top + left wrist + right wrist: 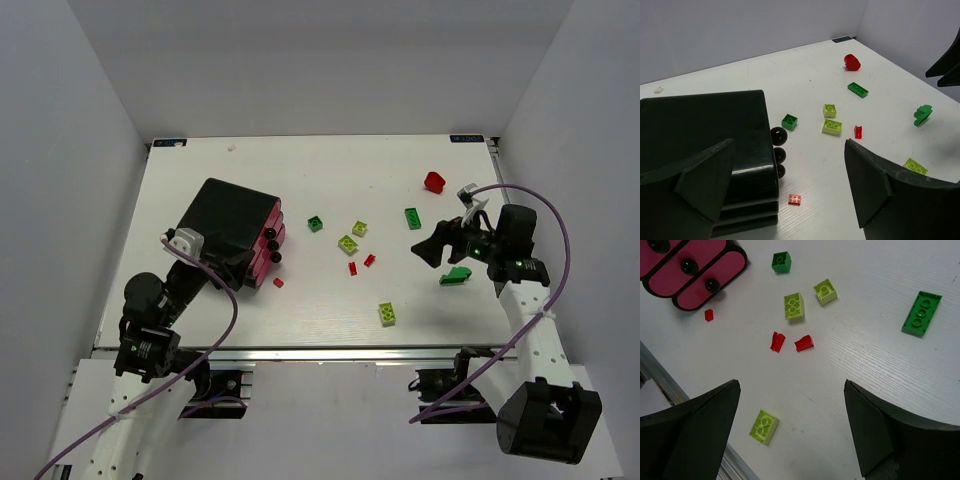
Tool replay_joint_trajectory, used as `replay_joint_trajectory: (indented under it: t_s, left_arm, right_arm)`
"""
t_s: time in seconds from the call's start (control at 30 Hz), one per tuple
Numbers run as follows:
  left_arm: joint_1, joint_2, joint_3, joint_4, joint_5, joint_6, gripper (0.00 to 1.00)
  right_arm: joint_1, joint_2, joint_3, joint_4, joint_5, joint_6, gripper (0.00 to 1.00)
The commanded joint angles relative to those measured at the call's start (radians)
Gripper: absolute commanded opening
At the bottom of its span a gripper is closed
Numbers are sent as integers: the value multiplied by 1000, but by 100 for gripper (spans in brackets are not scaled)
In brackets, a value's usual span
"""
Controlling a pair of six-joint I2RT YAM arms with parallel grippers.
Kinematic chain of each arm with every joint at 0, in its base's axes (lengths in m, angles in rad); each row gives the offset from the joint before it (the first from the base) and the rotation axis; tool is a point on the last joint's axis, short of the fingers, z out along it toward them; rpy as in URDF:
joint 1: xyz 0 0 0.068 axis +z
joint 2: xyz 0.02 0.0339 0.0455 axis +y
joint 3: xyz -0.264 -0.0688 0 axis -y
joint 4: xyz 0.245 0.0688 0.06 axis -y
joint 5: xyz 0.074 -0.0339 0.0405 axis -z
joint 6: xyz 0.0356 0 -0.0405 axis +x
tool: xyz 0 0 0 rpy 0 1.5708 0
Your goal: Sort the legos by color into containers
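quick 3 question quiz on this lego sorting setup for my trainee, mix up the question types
1. True or false: the left tool and the right tool are both open and hold nothing.
2. How many lime legos lie on the table? A two, B three, C five.
3. What colour is the lego nearest the knobs of the black cabinet?
Key: 1 true. 2 B. 3 red: the small red lego lies just off the drawer fronts.
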Motion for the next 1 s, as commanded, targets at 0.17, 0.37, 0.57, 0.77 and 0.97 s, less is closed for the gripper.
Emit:
replay_joint_trajectory:
  t_s: [0.17, 0.37, 0.57, 0.77, 0.97]
  left_arm:
    - [-4, 57, 18, 7, 17, -38, 95]
    - [-4, 280, 224, -141, 72, -176, 52]
    - [-4, 451, 415, -267, 127, -358, 24]
    - [-70, 610, 524, -411, -12, -437, 37]
    - [-246, 761, 617, -517, -259, -484, 49]
  right_arm:
    - [17, 35, 54, -66, -134, -96, 89]
    - [34, 14, 43, -104, -218, -233, 89]
    - [73, -22, 33, -107, -162, -318, 89]
    - [94, -60, -6, 43, 44, -129, 70]
    - [141, 18, 34, 45, 118, -72, 68]
